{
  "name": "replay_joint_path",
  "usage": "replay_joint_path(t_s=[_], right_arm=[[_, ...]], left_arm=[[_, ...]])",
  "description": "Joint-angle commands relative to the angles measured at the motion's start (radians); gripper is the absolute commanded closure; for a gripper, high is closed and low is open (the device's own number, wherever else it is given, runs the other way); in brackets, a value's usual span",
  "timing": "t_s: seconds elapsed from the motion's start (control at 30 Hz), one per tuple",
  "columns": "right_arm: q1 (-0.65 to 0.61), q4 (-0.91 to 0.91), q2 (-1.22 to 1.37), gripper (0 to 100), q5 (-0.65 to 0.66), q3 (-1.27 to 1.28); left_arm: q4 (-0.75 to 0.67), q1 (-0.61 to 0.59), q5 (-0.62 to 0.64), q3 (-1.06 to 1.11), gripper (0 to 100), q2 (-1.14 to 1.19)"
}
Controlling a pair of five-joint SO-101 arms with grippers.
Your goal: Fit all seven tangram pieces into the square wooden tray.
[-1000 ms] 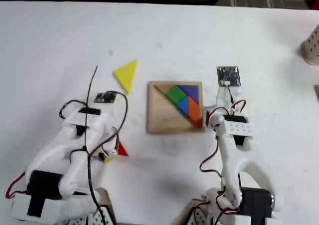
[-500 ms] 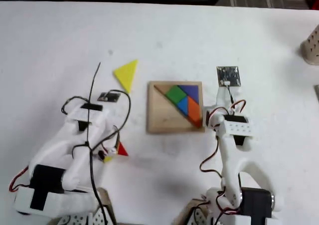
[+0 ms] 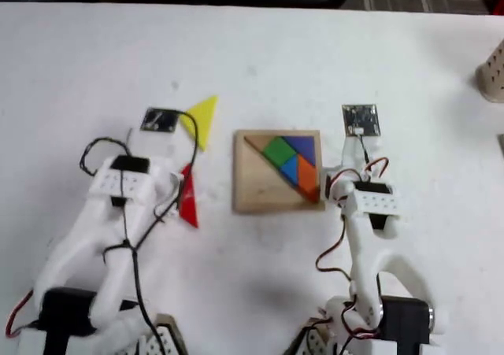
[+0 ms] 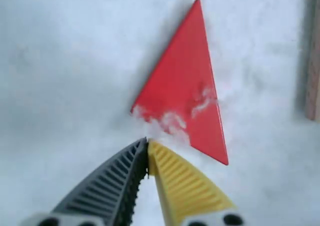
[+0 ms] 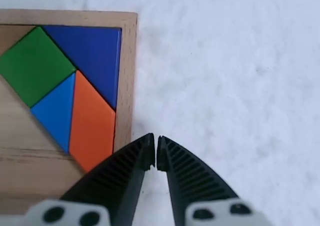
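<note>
Left claw [image 4: 148, 147] pinched closed; right claw [image 5: 156, 153] closed too.

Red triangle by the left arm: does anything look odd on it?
Yes. The red triangle has whitish blotches along the edge nearest the left gripper; scuffs or fluff, I cannot tell.

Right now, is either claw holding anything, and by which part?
Nothing is held. The left claw is shut, tips at the edge of the red triangle; the right claw is shut, empty, beside the tray.
</note>
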Motion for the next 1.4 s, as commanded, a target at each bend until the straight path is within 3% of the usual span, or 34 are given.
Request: replay_joint_path(t_s=[0.0, 0.73, 1.03, 1.37], right_arm=[[-0.015, -0.024, -0.007, 98.1, 0.017, -0.008], [-0.018, -0.045, -0.007, 98.1, 0.017, 0.005], [-0.022, -0.045, -0.007, 98.1, 0.017, 0.008], [-0.025, -0.045, 0.022, 98.1, 0.017, 0.003]], left_arm=[[-0.081, 0.004, -0.011, -0.038, 98, 0.124], [-0.141, -0.048, -0.011, -0.178, 98, 0.206], [-0.176, -0.137, -0.011, -0.173, 98, 0.206], [-0.261, -0.091, -0.009, -0.18, 97, 0.206]])
